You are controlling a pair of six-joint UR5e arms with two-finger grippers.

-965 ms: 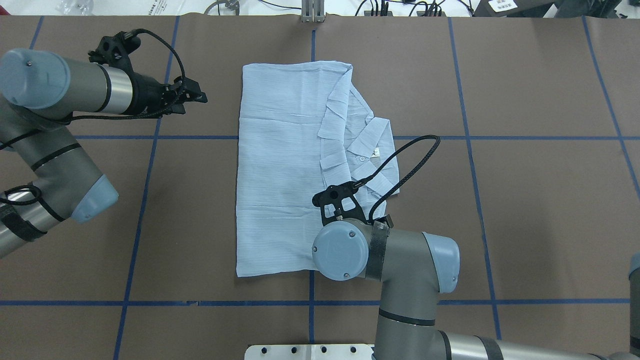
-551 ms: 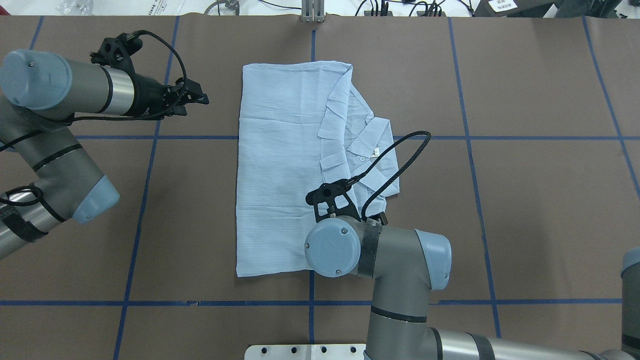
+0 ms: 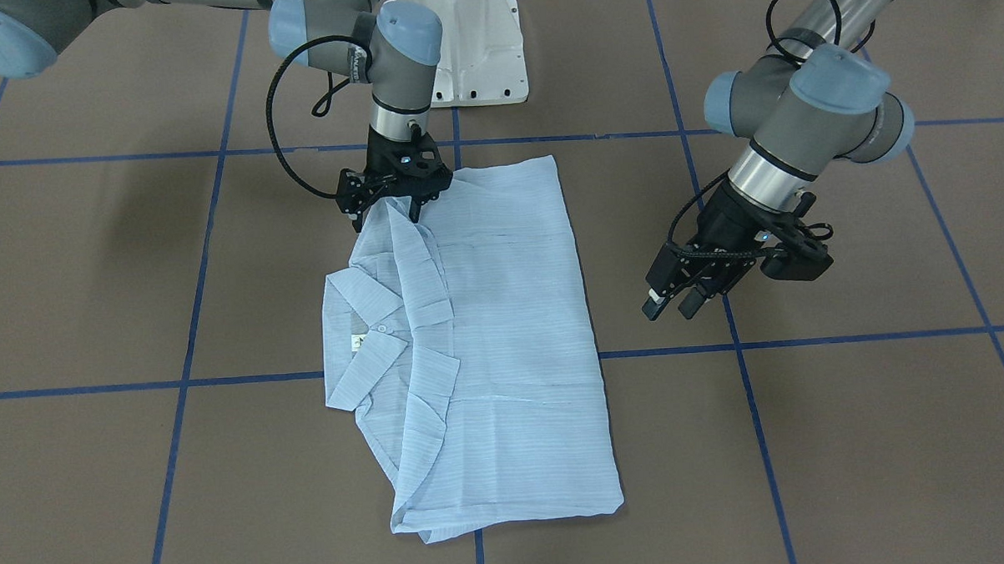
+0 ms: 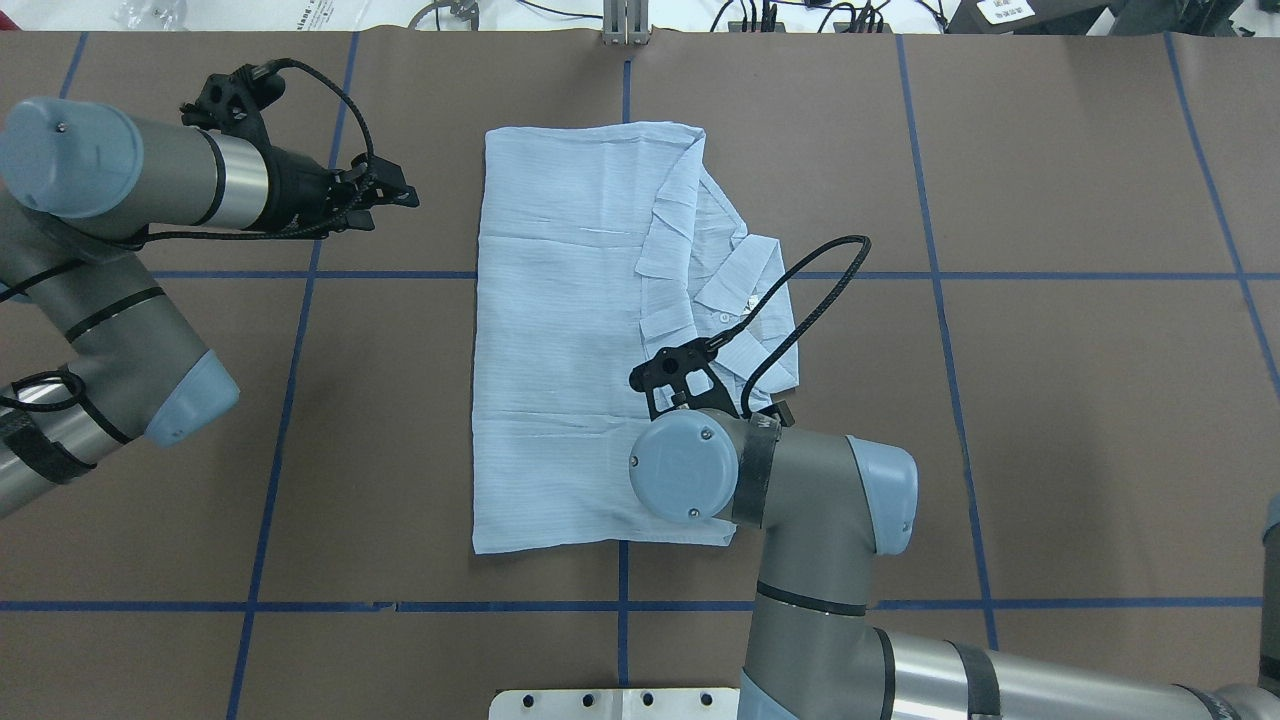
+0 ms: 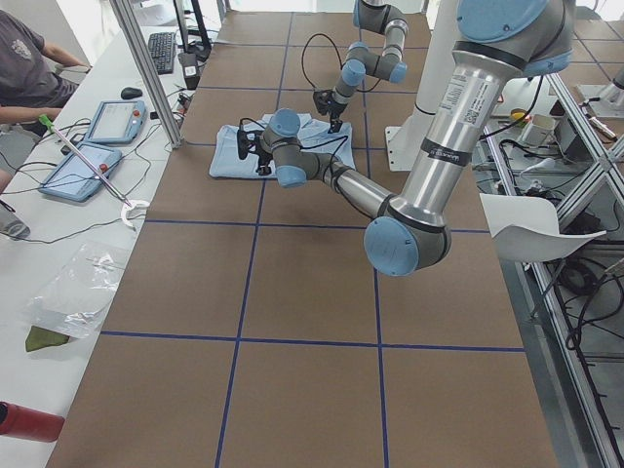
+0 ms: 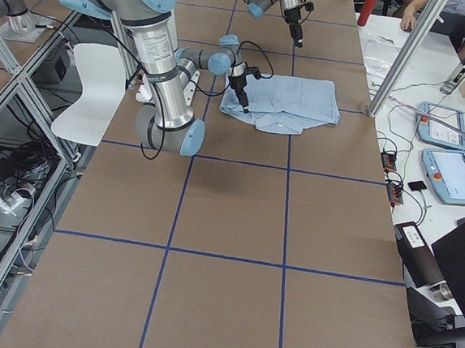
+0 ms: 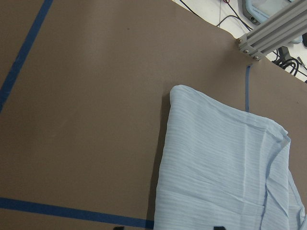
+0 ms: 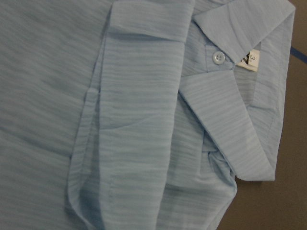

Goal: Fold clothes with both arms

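Observation:
The pale blue striped shirt [image 4: 560,330] lies folded flat mid-table, its collar [image 3: 361,312] turned to the robot's right. My right gripper [image 3: 387,212] hangs open just above the shirt's near right corner, one finger on each side of the folded edge. From overhead that gripper is hidden under its wrist. The right wrist view is filled with the shirt [image 8: 134,120], a white button [image 8: 218,57] and the neck label [image 8: 248,58]. My left gripper [image 3: 671,305] hovers open over bare table, left of the shirt [image 7: 216,163] and clear of it.
Brown table covering with blue tape lines [image 4: 300,275]. The white pedestal base [image 3: 469,49] stands at the near edge. An aluminium post [image 4: 625,20] rises at the far edge. A side table with tablets [image 5: 107,122] and a seated person [image 5: 29,68] lies beyond it.
The right arm's wrist swung slightly leftward, then moved farther out over the shirt's near right part. The left arm and the shirt stayed practically still.

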